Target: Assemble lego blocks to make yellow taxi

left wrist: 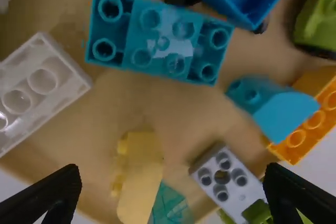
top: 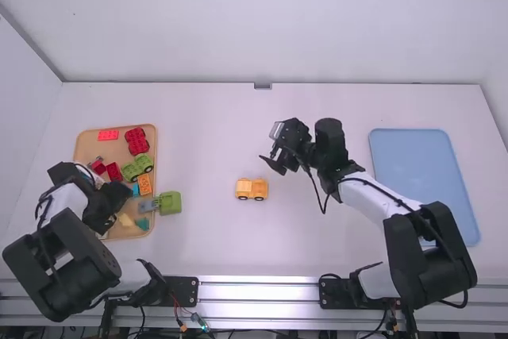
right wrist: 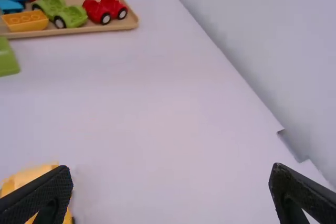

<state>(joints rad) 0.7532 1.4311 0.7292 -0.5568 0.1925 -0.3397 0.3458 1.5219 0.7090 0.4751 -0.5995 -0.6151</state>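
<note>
The left end effector (top: 113,212), spread wide and empty, hangs over the tan tray (top: 89,147) of Lego blocks (left wrist: 163,35). Beyond, the yellow Lego car (top: 252,188) sits on the desk (top: 208,148); farther off, the right end effector (top: 269,147) gapes, empty.

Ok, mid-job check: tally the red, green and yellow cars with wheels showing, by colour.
Yellow car: 1
Green car: 1
Red car: 1
Total: 3
</note>
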